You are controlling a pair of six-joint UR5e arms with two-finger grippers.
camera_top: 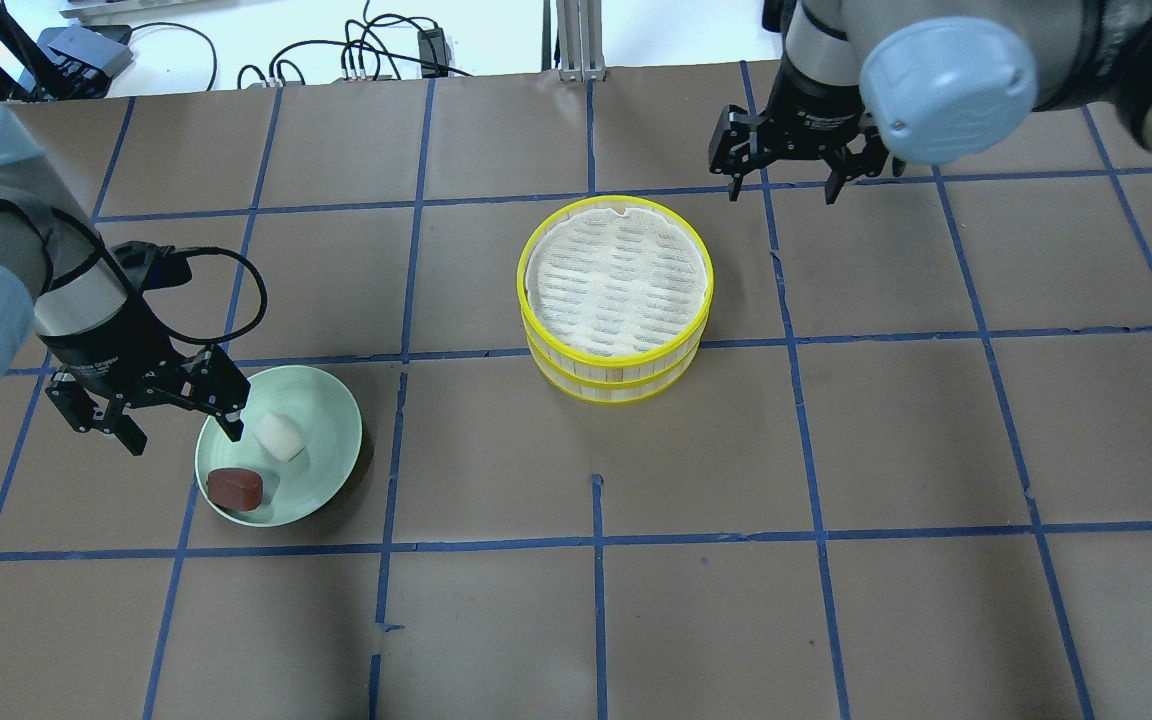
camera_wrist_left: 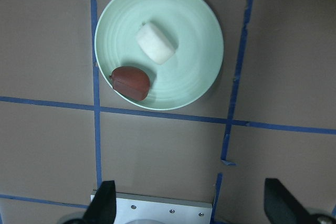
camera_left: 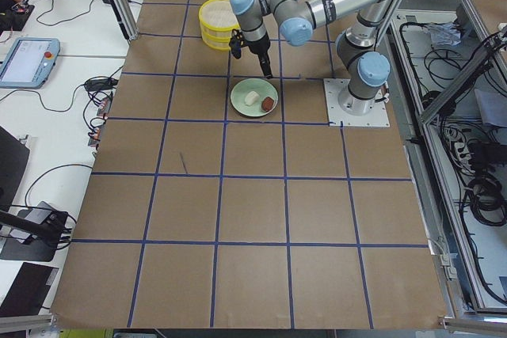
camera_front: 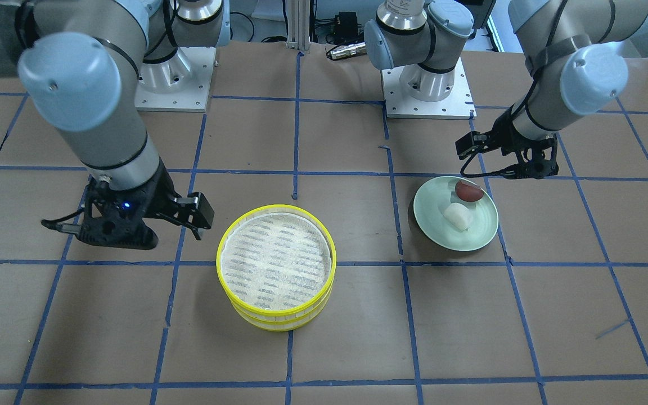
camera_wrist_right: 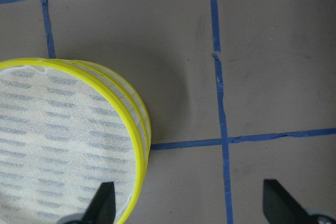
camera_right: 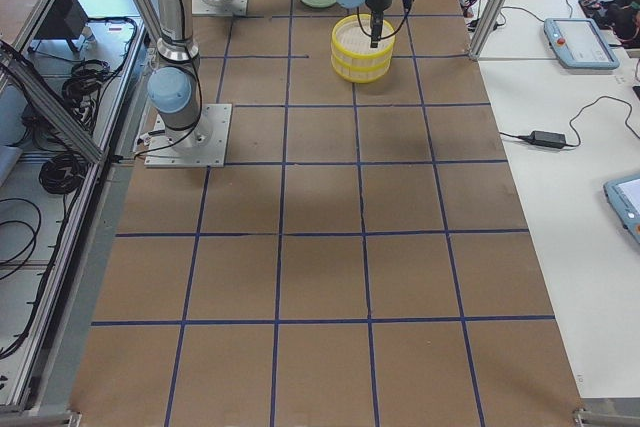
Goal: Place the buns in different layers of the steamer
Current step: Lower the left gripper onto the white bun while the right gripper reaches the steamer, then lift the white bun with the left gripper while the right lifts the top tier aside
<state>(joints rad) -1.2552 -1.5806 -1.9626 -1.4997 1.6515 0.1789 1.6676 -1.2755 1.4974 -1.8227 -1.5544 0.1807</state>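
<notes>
Bench [camera_top: 876,440]: brown paper, blue tape grid. Both on green plate [camera_top: 332,440]: white bun [camera_top: 279,436], reddish-brown bun [camera_top: 236,489]; steamer layers [camera_top: 615,300] stacked mid-bench, top one empty; left gripper [camera_top: 184,440] over plate edge, jaws open; right gripper [camera_top: 781,196] beside stack, jaws open. Likely pre-grasp: next, centre on a bun, descend, close.

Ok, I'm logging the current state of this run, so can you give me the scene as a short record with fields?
steamer: upper layer stacked on lower layer; upper one empty, inside of lower one hidden
buns: white bun and reddish-brown bun, apart, both on the green plate
left tool: open, at the plate's edge, holding nothing
right tool: open, beside the stack, holding nothing
progress: no bun in a layer yet
</notes>
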